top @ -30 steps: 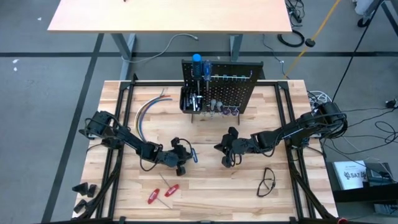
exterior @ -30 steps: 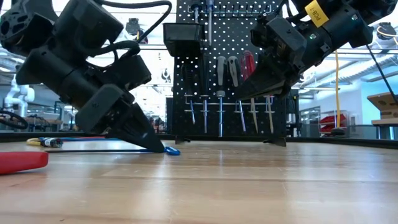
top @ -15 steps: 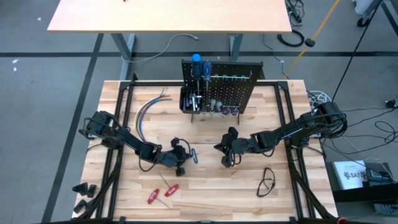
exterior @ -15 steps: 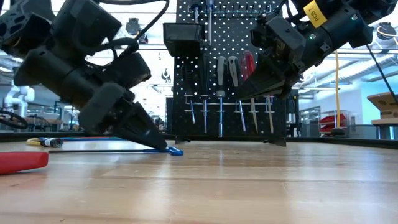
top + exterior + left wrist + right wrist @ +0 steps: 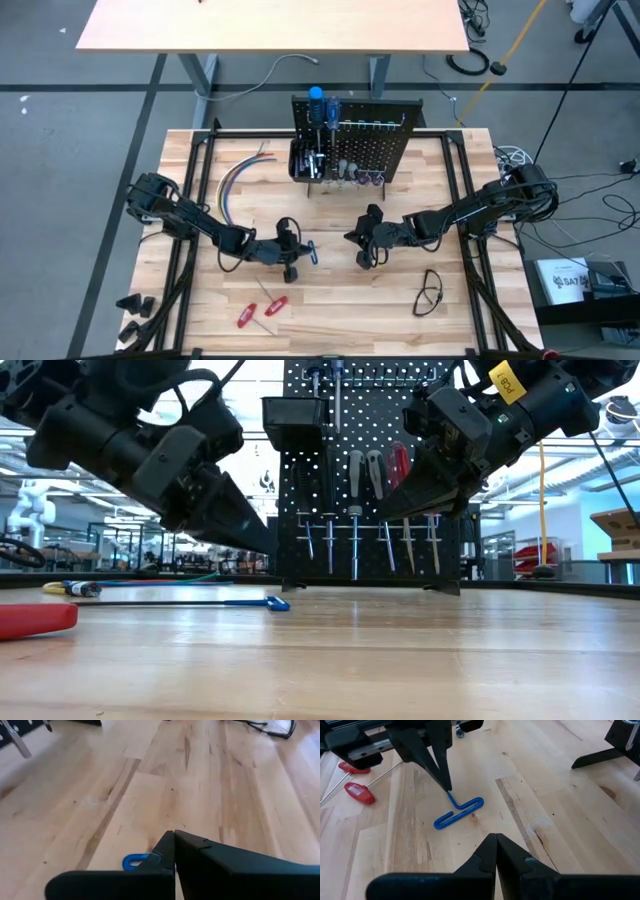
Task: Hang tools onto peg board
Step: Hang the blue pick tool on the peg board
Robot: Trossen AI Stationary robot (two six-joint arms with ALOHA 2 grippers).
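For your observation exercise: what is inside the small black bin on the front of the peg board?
From above, the bin on the peg board holds several small tools with silvery and dark parts. Their lower ends are hidden inside its walls, so they cannot be counted.

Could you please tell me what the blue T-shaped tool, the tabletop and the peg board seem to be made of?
Blue T-shaped tool: looks like bent metal rod with a glossy blue coating; thin, uniform, looped handle.
Tabletop: pale wood planks with visible grain and seams, slight sheen.
Peg board: probably black-painted sheet metal, though plastic is possible; regular punched holes.

The blue T-shaped tool's handle lies between both arms; peg board (image 5: 357, 140) blocks the far side.
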